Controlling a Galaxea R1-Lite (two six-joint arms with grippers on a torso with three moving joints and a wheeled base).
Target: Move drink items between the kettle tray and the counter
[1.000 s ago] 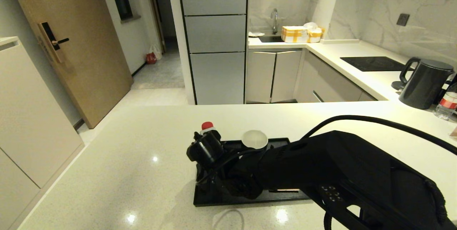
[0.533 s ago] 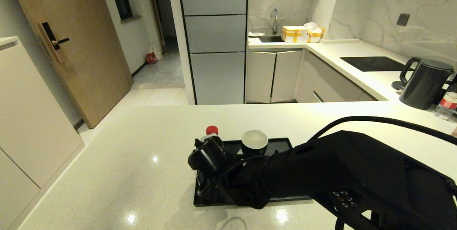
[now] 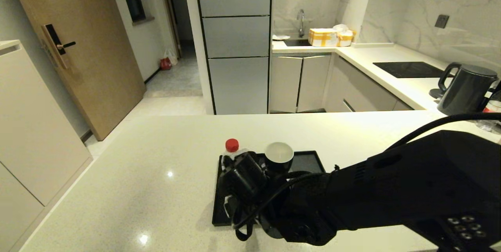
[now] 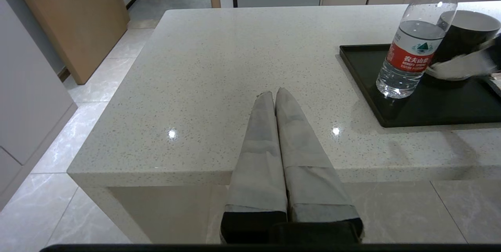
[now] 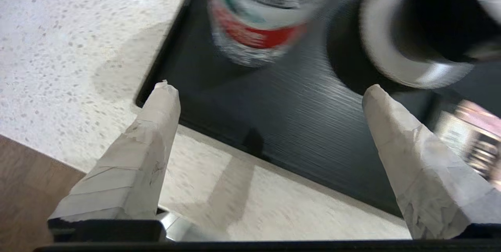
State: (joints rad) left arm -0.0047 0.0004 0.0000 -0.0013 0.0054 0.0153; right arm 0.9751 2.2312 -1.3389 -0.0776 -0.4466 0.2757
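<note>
Over the near edge of the kettle tray (image 3: 309, 162) the right hand (image 5: 270, 87) hung with its two fingers spread wide and nothing between them — one fingertip (image 5: 164, 91) above the tray's corner where it met the pale surface (image 3: 156, 173), the other above the tray's black floor. The right arm reached in from the robot's right, low across the surface, its wrist covering much of the tray in the head view. Just beyond the fingers the water bottle (image 4: 415, 44) stood upright on the tray near its left end, red cap up, red label facing the left wrist camera. Beside it, a small gap between them, stood the black cup (image 3: 278, 156) with its white inside. A pink-beige tea sachet (image 5: 471, 134) lay on the tray at the edge of the right wrist view, blurred. The left hand (image 4: 275, 94) was held out level at the surface's near edge, well apart from the tray, fingers pressed together — empty.
</note>
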